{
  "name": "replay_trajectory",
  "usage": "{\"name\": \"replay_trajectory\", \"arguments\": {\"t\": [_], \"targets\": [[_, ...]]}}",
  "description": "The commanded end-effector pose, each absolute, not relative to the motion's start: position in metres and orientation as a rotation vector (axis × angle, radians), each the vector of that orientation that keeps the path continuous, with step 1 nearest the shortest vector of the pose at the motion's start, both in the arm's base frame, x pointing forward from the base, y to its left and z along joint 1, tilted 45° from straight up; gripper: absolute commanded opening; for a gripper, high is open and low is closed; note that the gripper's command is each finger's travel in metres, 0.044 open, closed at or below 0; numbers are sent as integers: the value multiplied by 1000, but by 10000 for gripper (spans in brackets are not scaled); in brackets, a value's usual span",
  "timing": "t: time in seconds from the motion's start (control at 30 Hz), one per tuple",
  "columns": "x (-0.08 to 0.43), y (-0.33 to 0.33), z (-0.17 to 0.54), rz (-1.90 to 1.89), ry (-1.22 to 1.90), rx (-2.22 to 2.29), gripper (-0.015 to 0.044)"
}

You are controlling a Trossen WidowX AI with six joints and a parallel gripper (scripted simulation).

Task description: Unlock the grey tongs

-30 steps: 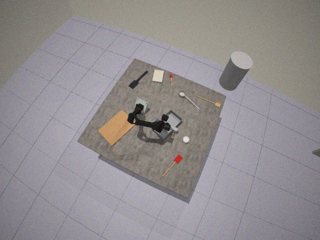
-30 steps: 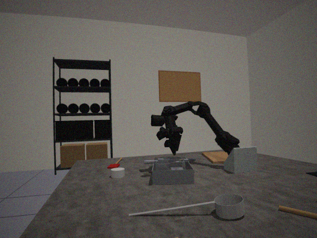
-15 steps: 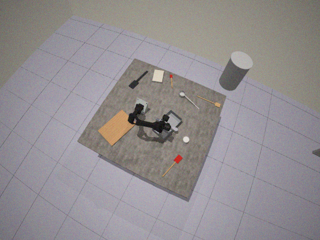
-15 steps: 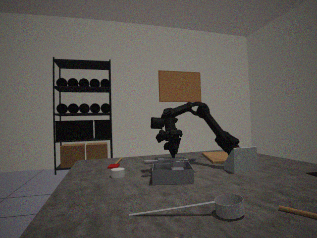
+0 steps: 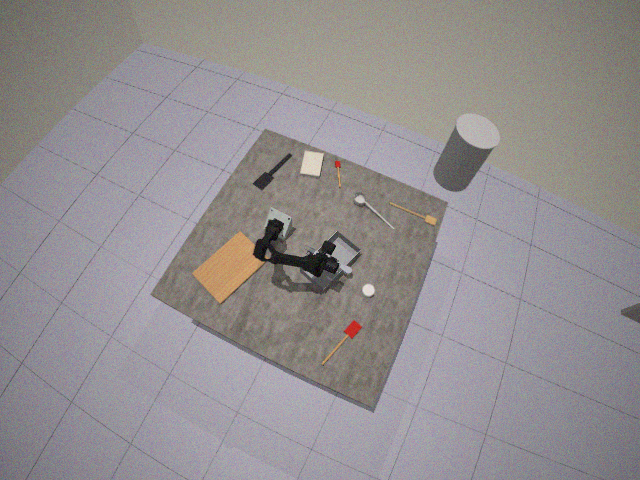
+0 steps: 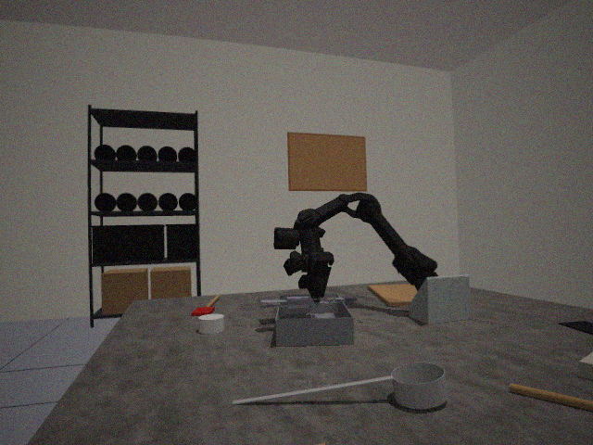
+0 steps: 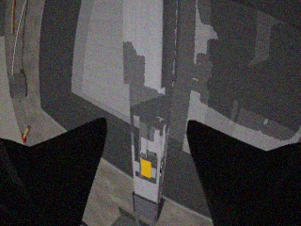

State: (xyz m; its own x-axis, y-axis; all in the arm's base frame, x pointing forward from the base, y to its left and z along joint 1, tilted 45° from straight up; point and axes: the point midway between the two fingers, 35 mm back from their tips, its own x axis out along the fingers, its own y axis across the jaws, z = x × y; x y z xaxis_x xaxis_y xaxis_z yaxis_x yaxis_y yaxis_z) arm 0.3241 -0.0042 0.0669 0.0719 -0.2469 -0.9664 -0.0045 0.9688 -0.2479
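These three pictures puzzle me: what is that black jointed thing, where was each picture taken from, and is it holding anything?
The black thing is a robot arm bolted to a pale block on a grey table. One picture looks down from high above, one looks across the table from the side, and one comes from a camera on the arm's wrist, looking down between its two fingers. The gripper hangs open over the grey tongs, which lie across the roasting tin. It holds nothing yet. Nearby lie a wooden board, a ladle, a small white cylinder and a red spatula.
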Motion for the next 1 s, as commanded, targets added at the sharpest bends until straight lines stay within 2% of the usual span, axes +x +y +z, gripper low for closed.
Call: {"name": "replay_trajectory", "arguments": {"t": [0.0,0.7,0.93,0.97], "targets": [[321,-7,56,-182,1508,-214,260],[320,-14,30,-183,1508,-215,260],[323,-13,35,-185,1495,-207,76],[323,-13,35,-185,1495,-207,70]]}}
